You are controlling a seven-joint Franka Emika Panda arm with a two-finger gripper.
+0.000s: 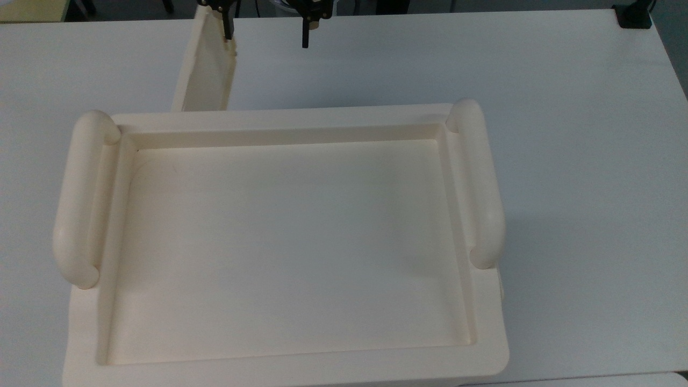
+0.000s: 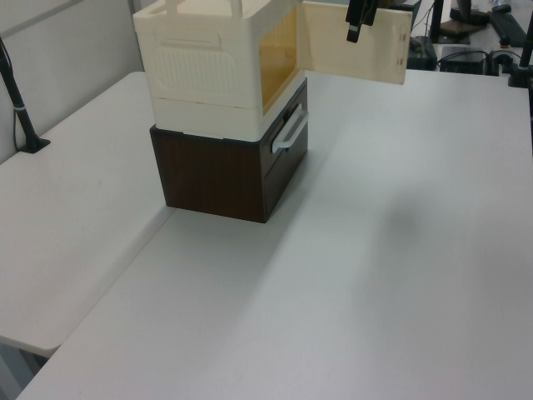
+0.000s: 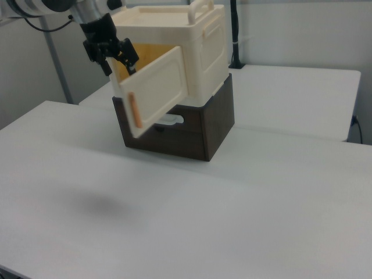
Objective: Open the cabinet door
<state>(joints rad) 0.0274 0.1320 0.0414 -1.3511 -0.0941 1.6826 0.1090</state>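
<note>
Cabinet door (image 2: 354, 52) hangs swung out wide from the cabinet (image 3: 174, 52) front, blocking the space just beside the opening. Gripper (image 1: 267, 24) sits at the door's free edge, fingers spread apart, one finger (image 1: 228, 27) against the panel. Cabinet rests on a dark drawer box (image 2: 225, 171). White table (image 2: 400, 275) in front lies bare, open approach room.

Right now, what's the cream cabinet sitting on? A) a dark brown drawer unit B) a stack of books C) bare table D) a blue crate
A: in the left view the cabinet rests on a dark brown drawer unit with a pale handle, which itself stands on the white table; the cabinet door hangs swung open above it.
</note>
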